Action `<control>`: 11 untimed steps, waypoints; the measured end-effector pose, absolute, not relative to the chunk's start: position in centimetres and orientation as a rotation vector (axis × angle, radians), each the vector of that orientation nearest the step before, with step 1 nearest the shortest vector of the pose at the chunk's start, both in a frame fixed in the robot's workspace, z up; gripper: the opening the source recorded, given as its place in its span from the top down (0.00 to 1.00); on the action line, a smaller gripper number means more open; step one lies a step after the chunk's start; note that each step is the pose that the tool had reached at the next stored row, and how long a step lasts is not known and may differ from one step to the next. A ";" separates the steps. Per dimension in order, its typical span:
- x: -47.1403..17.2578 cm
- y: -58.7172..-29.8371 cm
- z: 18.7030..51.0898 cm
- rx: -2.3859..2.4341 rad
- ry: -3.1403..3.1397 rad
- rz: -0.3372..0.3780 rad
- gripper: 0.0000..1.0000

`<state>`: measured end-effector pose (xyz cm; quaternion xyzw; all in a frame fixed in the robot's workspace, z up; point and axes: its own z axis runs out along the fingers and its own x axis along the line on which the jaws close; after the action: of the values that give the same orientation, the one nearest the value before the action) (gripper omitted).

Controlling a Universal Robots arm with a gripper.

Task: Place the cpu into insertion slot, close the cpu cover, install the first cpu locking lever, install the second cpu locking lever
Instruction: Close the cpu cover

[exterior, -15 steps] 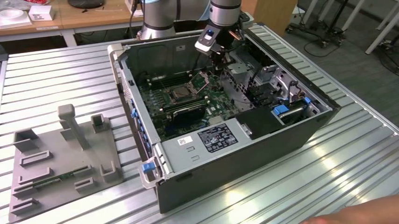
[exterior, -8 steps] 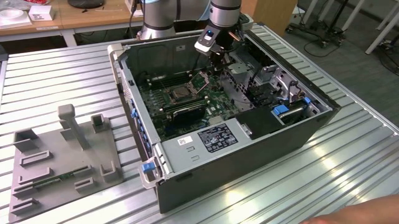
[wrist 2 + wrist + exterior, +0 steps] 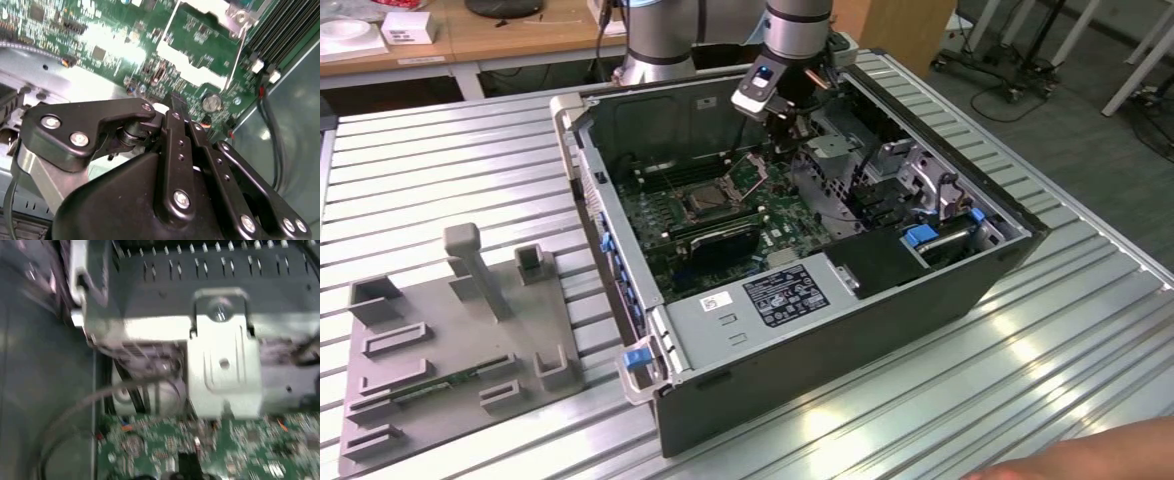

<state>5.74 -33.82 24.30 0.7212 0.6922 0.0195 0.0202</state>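
The exterior view shows the whole open computer case [image 3: 854, 340]. The arm comes down into it from 12 o'clock. The gripper [image 3: 778, 138] hangs over the green board [image 3: 670, 262], close to the back wall.

The insertion slot [image 3: 707, 201] lies in the middle of the board, at about 7 o'clock from the gripper and apart from it. The cpu cover [image 3: 750, 173] stands tilted up at the slot's 2 o'clock edge. I cannot tell if the cpu is in the slot.

The second wrist view shows the gripper [image 3: 177, 102] low over the board, near the cpu cover [image 3: 187, 70] and just beside a round silver battery [image 3: 211, 102]. The gripper is closed.

The first wrist view shows a grey bracket [image 3: 225, 370] and cables [image 3: 125, 390] at the board's edge.

In the exterior view, metal boxes [image 3: 907, 190] crowd the gripper at 3 o'clock. There is more room toward 8 o'clock.
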 end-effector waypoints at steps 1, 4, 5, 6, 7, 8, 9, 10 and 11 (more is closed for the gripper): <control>5.4 -33.8 24.3 2.237 2.147 0.060 0.89; 4.5 -33.8 24.2 2.237 2.147 0.061 0.89; 4.2 -33.8 24.2 2.237 2.147 0.060 0.89; 4.0 -33.8 24.2 2.237 2.147 0.060 0.89; 3.8 -33.8 24.2 2.237 2.147 0.060 0.89; 3.5 -33.8 24.2 2.237 2.147 0.060 0.89; 3.3 -33.8 24.2 2.237 2.147 0.061 0.89; 3.0 -33.8 24.2 2.237 2.147 0.061 0.89; 2.6 -33.9 24.2 2.237 2.147 0.060 0.89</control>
<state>2.57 -33.85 24.19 0.7212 0.6922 0.0195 0.0202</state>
